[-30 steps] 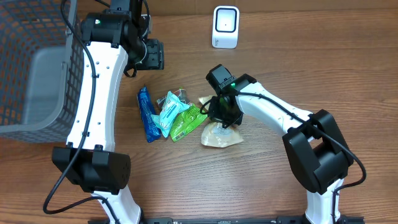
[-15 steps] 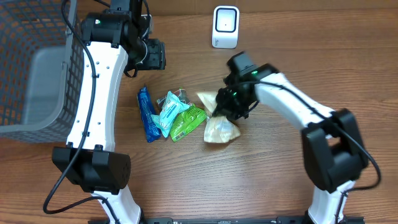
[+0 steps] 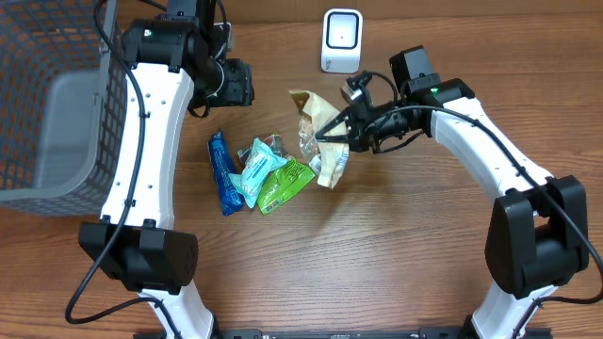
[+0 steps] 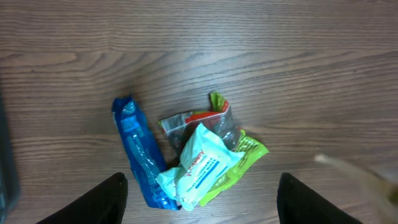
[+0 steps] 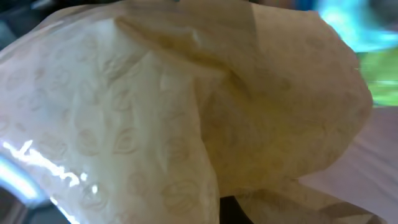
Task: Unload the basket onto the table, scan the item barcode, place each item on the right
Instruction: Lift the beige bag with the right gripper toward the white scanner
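Clamping the beige pouch point(image 3: 326, 166) by its edge, our right gripper point(image 3: 341, 132) holds it up over the table point(image 3: 396, 264), between the white scanner point(image 3: 341, 40) and the pile of packets point(image 3: 259, 174). Our left gripper point(image 3: 236, 83) hovers with jaws apart above that pile, near the grey basket point(image 3: 57, 94). Through the right wrist camera we see little but pouch.
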Robot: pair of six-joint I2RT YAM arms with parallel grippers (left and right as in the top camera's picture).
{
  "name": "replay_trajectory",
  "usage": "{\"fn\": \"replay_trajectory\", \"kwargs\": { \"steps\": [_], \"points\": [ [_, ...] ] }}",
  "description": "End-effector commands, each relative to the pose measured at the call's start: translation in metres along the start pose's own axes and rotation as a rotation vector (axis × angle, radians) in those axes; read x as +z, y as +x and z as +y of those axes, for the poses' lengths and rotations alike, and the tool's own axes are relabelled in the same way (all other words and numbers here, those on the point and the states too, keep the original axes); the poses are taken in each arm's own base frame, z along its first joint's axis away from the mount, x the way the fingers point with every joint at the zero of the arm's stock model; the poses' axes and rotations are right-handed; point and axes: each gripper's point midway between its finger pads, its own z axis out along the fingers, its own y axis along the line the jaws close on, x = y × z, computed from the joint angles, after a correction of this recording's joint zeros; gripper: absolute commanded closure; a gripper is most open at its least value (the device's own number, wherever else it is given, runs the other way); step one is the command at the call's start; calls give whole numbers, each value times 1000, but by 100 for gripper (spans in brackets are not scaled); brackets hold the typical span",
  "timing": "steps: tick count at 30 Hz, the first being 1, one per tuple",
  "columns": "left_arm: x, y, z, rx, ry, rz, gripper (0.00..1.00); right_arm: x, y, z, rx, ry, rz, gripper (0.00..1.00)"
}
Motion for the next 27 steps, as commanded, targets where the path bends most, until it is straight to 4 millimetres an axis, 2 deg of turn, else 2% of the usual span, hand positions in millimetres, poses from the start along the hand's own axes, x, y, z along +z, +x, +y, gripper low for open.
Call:
{"fn": "replay_trajectory", "kwargs": {
  "steps": [1, 8, 12, 14, 18, 22, 27],
  "points": [
    [5, 2, -5, -4, 27, 19, 32, -5, 16, 44, -12, -164, 89, 96],
    [5, 7, -6, -6, 32, 40, 32, -6, 16, 46, 30, -162, 92, 96],
    [5, 9, -10, -3, 57, 48, 36, -8, 21, 57, -8, -164, 88, 96],
    [5, 9, -10, -3, 57, 48, 35, -11, 25, 69, -47, -165, 84, 96],
    [5, 9, -10, -3, 57, 48, 35, -18, 41, 108, -190, -169, 74, 96],
    [5, 9, -10, -3, 57, 47, 35, -26, 66, 151, -384, -174, 60, 97],
    [5, 8, -10, -3, 57, 46, 35, -34, 93, 187, -581, -177, 46, 96]
  ]
}}
